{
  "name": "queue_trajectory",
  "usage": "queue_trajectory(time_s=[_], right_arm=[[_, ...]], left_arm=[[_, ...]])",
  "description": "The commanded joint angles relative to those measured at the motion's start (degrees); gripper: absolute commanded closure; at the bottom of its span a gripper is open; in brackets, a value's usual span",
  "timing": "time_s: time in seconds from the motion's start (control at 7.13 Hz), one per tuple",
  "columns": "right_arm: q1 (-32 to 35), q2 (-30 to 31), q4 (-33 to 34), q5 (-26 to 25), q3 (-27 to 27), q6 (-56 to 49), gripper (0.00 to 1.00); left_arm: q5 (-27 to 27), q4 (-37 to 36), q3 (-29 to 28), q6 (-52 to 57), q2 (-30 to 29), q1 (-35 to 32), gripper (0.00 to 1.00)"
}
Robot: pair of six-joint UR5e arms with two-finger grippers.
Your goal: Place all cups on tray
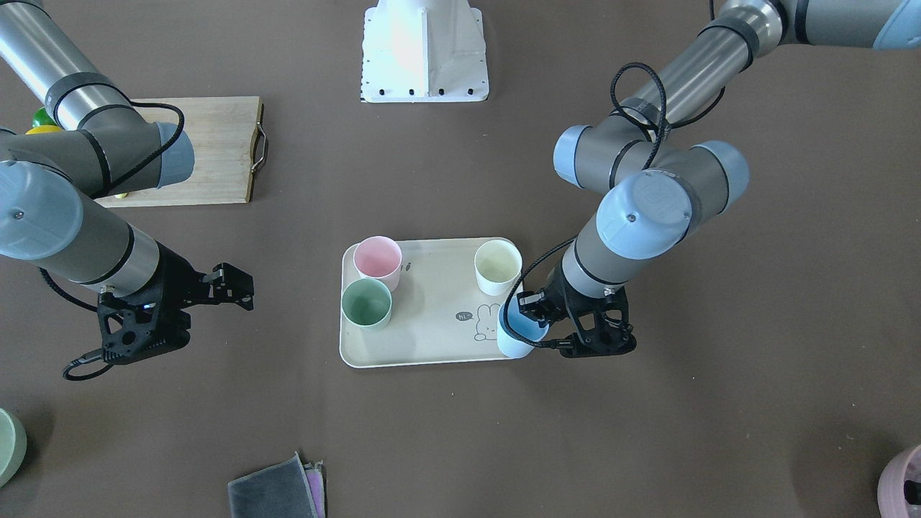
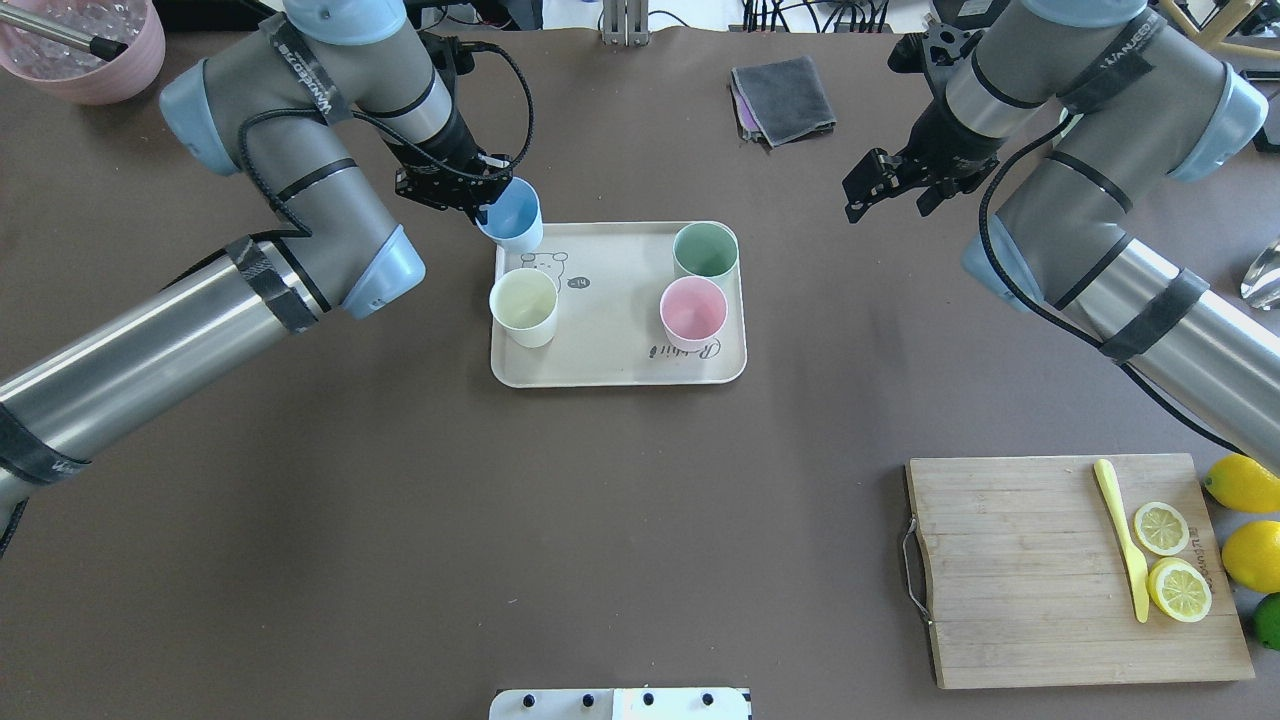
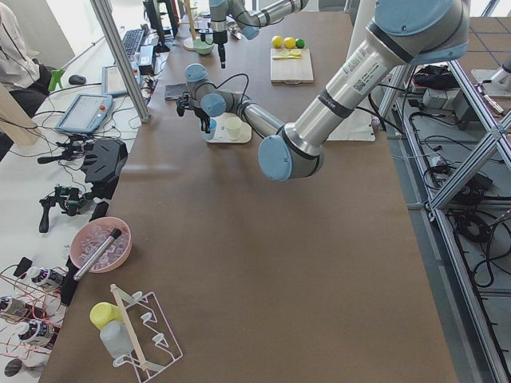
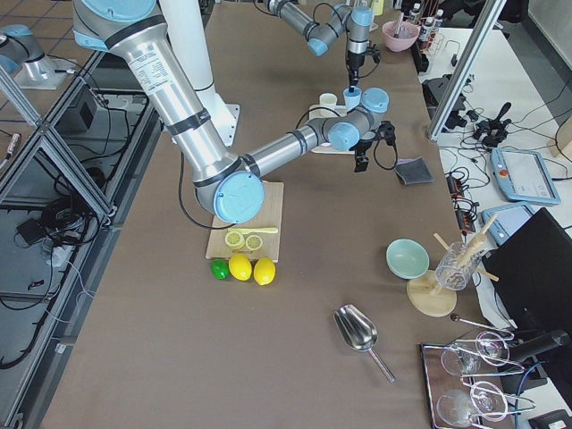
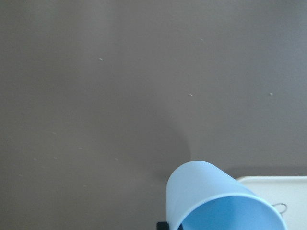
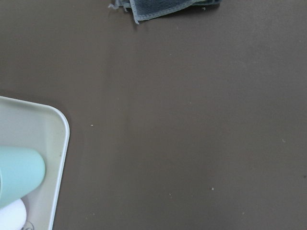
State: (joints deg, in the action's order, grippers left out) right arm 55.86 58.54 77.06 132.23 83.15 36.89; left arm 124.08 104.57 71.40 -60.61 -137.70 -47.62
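Observation:
The cream tray (image 2: 610,345) with the "Rabbit" script lies mid-table. On it stand a green cup (image 2: 705,250), a pink cup (image 2: 692,310) and a cream cup (image 2: 523,305). My left gripper (image 2: 492,205) is shut on a blue cup (image 2: 512,218) and holds it tilted at the tray's far left corner; whether the cup touches the tray I cannot tell. The left wrist view shows the blue cup (image 5: 216,201) beside the tray corner (image 5: 283,189). My right gripper (image 2: 885,188) is open and empty, right of the tray and apart from it.
A wooden cutting board (image 2: 1030,590) with lemon slices and a yellow knife lies near right, with lemons beside it. A folded grey cloth (image 2: 785,95) lies far of the tray. A pink bowl (image 2: 95,50) stands far left. The robot base (image 1: 424,50) is at the near edge.

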Motion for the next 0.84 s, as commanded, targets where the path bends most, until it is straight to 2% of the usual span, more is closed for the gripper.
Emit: queue_trajectory(time_s=[0.0,0.28,0.56,0.7], right_arm=[[0.3,0.5,0.0,0.0,-0.1,-1.1,0.00],[0.3,0.5,0.1,0.0,0.2,-1.0,0.00],[4.2,3.0,0.2,0.1,0.1,-4.0,0.00],[6.9,5.7,0.2,0.1,0.1,-11.3,0.00]], left_arm=[[-0.5,0.2,-0.4,-0.3,-0.6,0.8,0.02],[0.0,0.4,0.1,3.4,2.0,-2.8,0.02],[5.0,-0.2,6.6,12.6,11.4,-8.9,0.02],[6.1,-0.3,9.4,17.6,16.0,-11.9,0.02]])
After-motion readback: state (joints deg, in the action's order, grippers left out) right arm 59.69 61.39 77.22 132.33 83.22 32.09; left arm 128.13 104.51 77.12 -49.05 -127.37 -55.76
